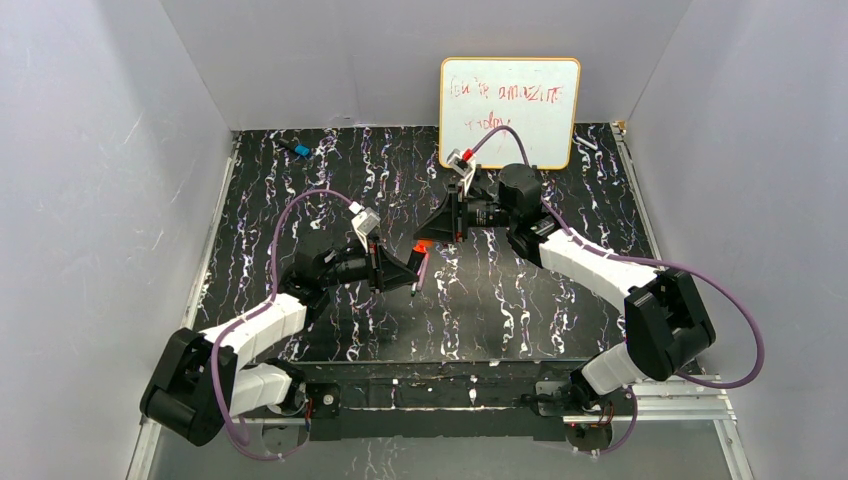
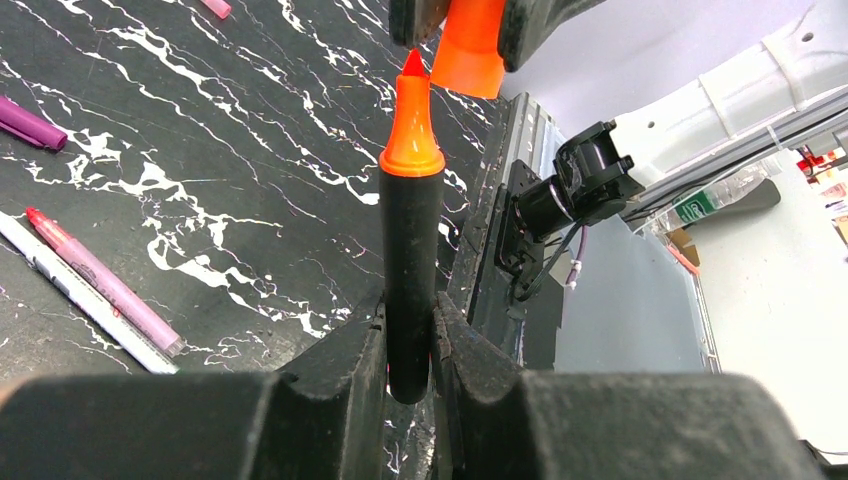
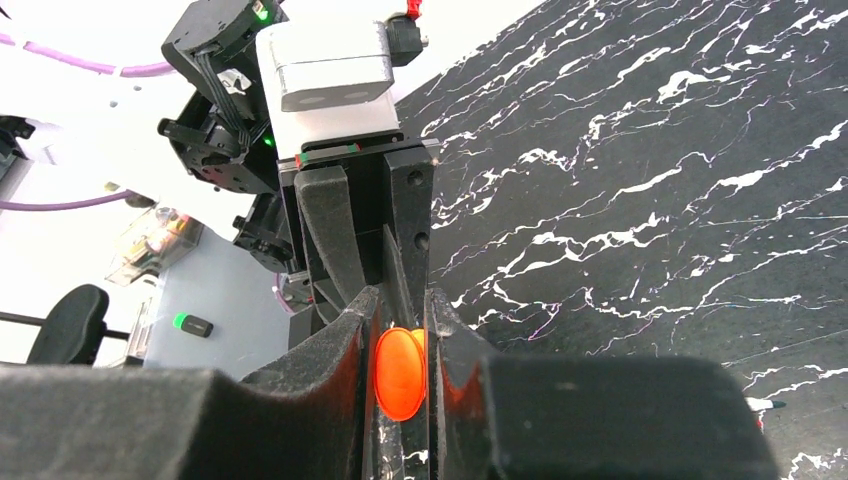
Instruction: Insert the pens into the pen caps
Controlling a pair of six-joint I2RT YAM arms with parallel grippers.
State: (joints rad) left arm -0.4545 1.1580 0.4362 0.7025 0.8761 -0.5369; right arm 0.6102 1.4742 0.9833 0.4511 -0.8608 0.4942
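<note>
Black pen (image 2: 410, 240) with orange tip, pinched by the left gripper (image 2: 408, 335), points just beside the orange cap (image 2: 470, 50) pinched by the right gripper (image 3: 402, 310).

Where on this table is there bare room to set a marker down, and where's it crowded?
Bare table lies near the front edge between the left arm and right arm, and at far left beside the small blue object. Crowded: the centre, where their fingers meet beside loose pens.
</note>
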